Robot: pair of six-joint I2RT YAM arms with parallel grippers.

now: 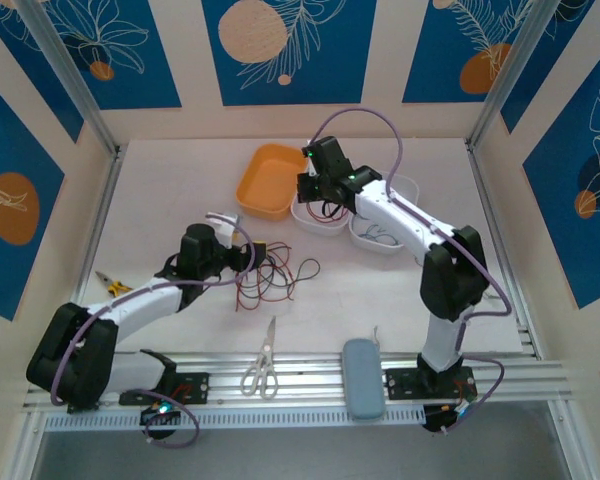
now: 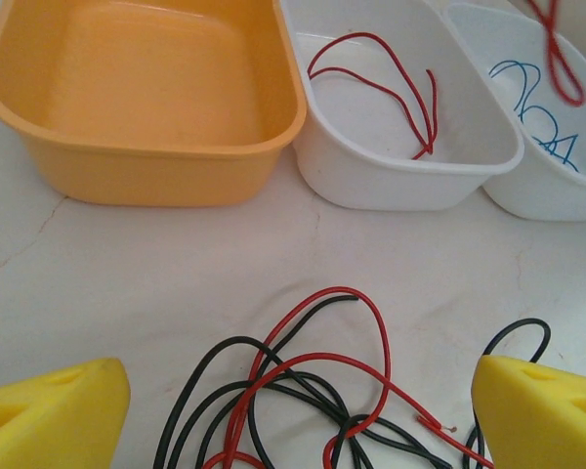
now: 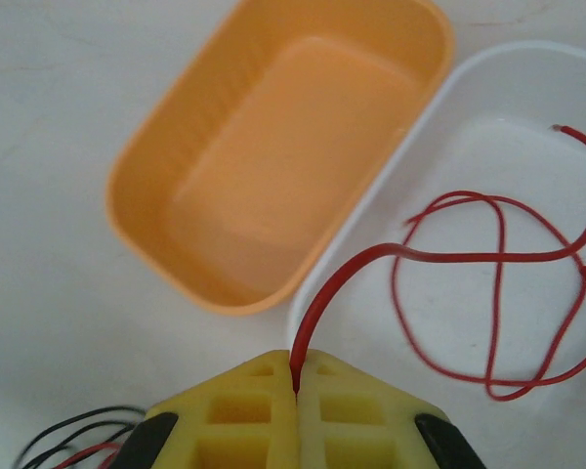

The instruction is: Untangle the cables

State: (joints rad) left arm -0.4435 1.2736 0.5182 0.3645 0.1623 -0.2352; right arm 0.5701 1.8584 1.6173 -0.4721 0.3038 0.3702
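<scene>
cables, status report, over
Left gripper open above red-black tangle. Right gripper shut on red cable, trailing into white bin. Scissors lie apart, near edge.

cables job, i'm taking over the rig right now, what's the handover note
Left gripper: open, low over the tangle, holding nothing.
Right gripper: shut on a red cable that trails into the first white tray.
Blue cable lies in the second white tray. Orange tray is empty.
Done: one red and one blue cable pulled out.
Left: release the red one, then separate the red and black tangle on the table.
</scene>
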